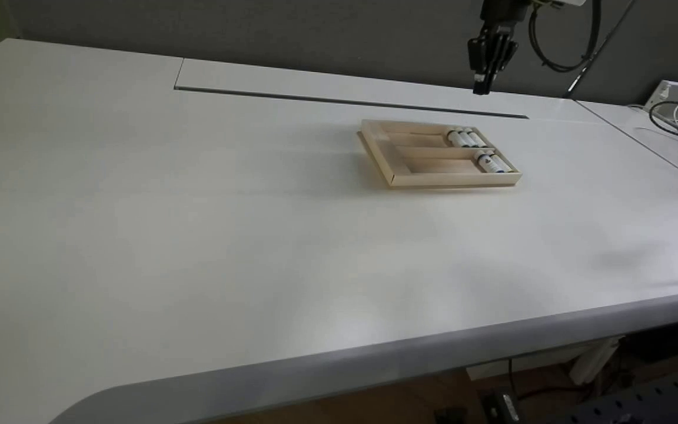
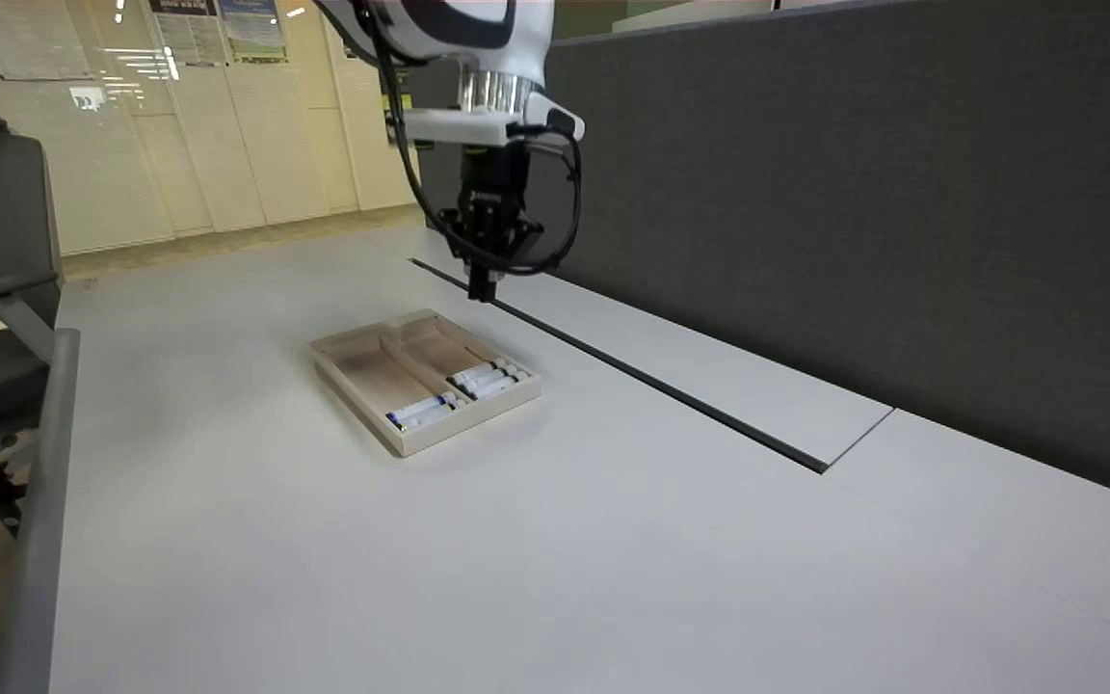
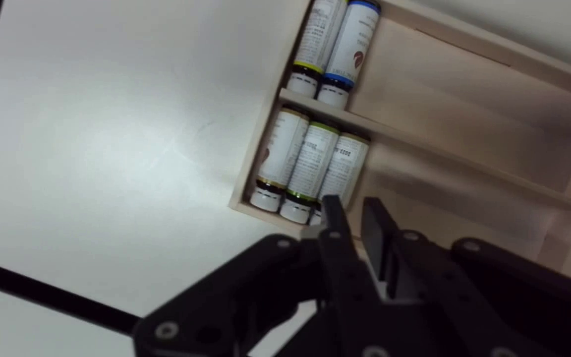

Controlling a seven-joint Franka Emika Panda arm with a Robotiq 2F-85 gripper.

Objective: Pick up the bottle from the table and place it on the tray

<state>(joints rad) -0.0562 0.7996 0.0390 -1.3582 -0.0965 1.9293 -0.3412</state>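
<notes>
Your gripper hangs higher than the tray, fingers slightly parted; only the wrist view shows you fine print on the tray's bottles

Bottles lie in the tray: 3 and 2, divider between.

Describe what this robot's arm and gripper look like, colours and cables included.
The arm is white and rounded, with a dark panel and a shiny silver band. A black cable loops beside it. The gripper is black, with two slim fingers and pale round bolt heads. I can make out small white lettering on the gripper.
</notes>
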